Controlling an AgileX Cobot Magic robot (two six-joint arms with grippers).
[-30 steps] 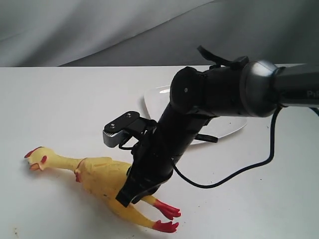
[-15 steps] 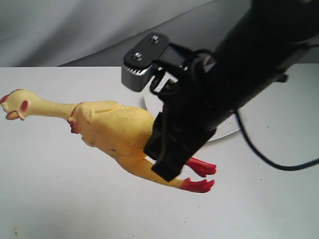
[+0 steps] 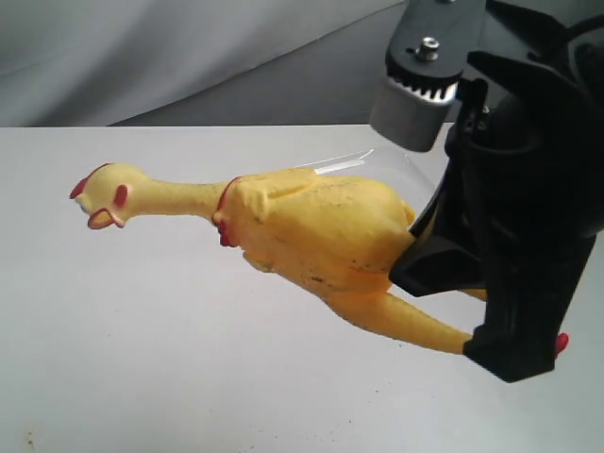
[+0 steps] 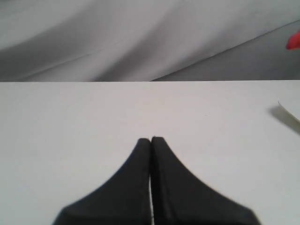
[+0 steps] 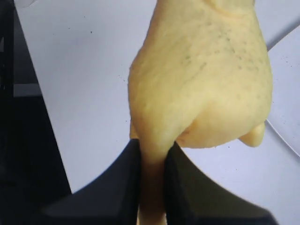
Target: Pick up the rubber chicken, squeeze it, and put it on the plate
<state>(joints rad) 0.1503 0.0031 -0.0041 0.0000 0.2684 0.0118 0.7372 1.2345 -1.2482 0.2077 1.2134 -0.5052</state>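
Note:
The rubber chicken (image 3: 321,236) hangs in the air, yellow with dark specks. Its red-combed head (image 3: 99,196) points left and its legs point right. My right gripper (image 3: 455,304) is shut on one yellow leg just behind the body; in the right wrist view the leg is pinched at the gripper (image 5: 152,151) below the chicken's body (image 5: 201,79). The white plate (image 3: 344,163) is mostly hidden behind the chicken, with its rim (image 5: 287,93) showing beside the body. My left gripper (image 4: 151,139) is shut on nothing, well above bare table.
A grey backdrop cloth (image 3: 189,57) hangs behind the white table (image 3: 142,377). The left wrist view catches the plate's edge (image 4: 291,110) and a red bit of the chicken (image 4: 294,40). The right arm's black bulk (image 3: 538,189) fills the right side.
The right gripper has lifted the chicken off the table by its leg and carried it up and to the right, in front of the plate. The left gripper's earlier state is not shown.

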